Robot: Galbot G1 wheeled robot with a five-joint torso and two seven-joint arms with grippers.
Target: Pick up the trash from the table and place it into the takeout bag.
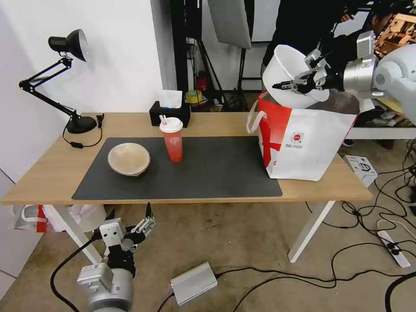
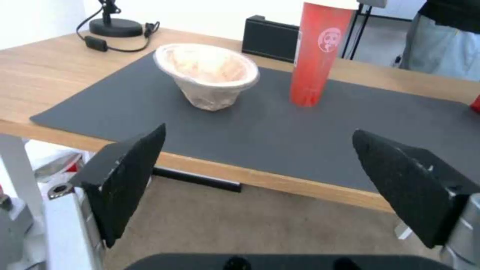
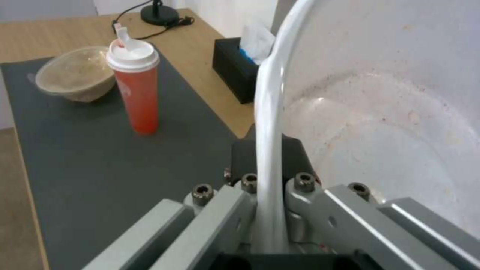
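Item: large white bowl (image 1: pixel 289 73), held over the takeout bag (image 1: pixel 303 143), upper right of the head view.

Right gripper (image 1: pixel 289 85): my jaws clenched on the bowl's rim, wall pinched between them, bowl tipped on its side above the bag's open mouth, presumably to drop in; inside shows faint reddish smears, no scraps that I can make out; bag upright at the right end of the surface (image 1: pixel 52 169), contents hidden from me; red drink cup (image 1: pixel 172 138), lid and straw on, upright at centre of the dark mat (image 1: pixel 216 169); tan bowl (image 1: pixel 128 158) just left of it, apparently empty; both uncollected; left gripper (image 1: pixel 130 219): jaws released, parked below the surface's front edge, lower left.
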